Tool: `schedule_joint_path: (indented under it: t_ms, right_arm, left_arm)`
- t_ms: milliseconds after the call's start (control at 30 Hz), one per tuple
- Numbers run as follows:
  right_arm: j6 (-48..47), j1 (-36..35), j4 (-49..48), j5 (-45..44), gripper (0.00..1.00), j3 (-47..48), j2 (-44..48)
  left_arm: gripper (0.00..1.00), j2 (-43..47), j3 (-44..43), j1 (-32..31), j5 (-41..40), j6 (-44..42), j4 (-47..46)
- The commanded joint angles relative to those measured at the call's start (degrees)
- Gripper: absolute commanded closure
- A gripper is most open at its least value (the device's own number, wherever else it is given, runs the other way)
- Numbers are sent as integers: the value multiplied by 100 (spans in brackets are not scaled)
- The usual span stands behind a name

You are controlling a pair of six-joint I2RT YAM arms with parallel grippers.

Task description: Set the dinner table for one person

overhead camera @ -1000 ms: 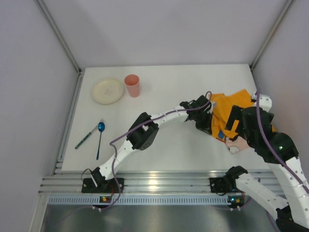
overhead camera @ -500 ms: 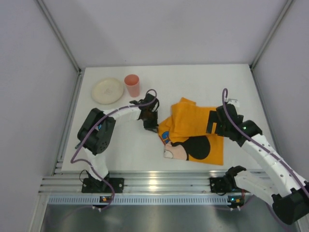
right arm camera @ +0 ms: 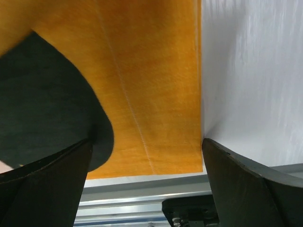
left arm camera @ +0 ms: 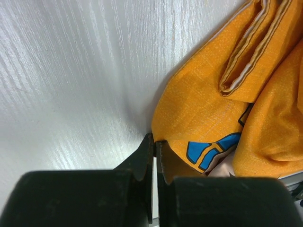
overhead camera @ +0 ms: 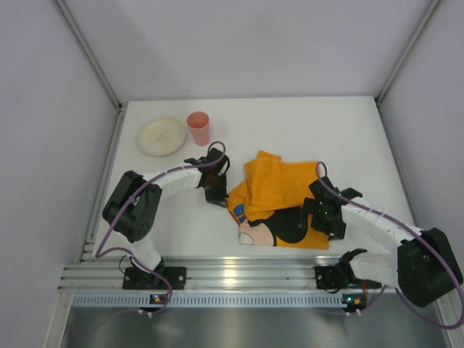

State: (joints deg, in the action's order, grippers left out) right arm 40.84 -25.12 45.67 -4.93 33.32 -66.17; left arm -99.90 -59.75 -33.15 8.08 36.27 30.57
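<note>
Table [overhead camera: 290,123] spread beneath both arms, bearing orange mat [overhead camera: 286,181] with cartoon mouse print, close to front rail. Left gripper [overhead camera: 214,190] stretched rightward, pinched tight on mat's left edge. Right gripper [overhead camera: 326,216] held low, spread wide over mat's near right corner.

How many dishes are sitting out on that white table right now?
2. A cream plate lies in the table's far left corner, and a pink cup stands just right of it. More could be hidden beneath the left arm or the orange cloth.
</note>
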Motion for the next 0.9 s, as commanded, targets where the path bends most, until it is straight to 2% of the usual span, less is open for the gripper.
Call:
schedule_joint_path:
  t_ms: [0,233,333,367,433,500,533,567,633,767,867]
  right_arm:
    - [477,-36,126,194,0,-185,200]
    - [855,-239,127,370,4,-519,755]
    - [1031,-247,-320,458,16,-853,668]
    - [1040,-300,-452,614,28,-897,563]
    - [1162,-361,-498,274,43,-819,500]
    - [1024,-370,-532,247,74,-722,456]
    - [962,-370,-455,229,94,-661,456]
    - [935,-370,-315,125,100,-434,473]
    - [768,-379,-68,-130,100,-152,561]
    - [224,-196,477,-851,100,1268,510]
    - [-505,549,487,-975,100,2340,-182]
  left_arm:
    - [100,-56,-195,71,18,3,99]
    - [100,-389,-406,80,115,20,107]
    - [100,-478,-503,80,150,38,125]
    - [100,-487,-520,72,150,29,142]
    - [100,-487,-582,80,107,12,204]
    - [100,-478,-634,80,71,-6,257]
    - [100,-452,-643,89,45,-15,300]
    - [100,-417,-661,98,36,-24,336]
    - [100,-312,-679,142,19,-15,379]
    - [100,22,-679,544,-51,55,502]
    - [100,286,-757,976,-217,99,704]
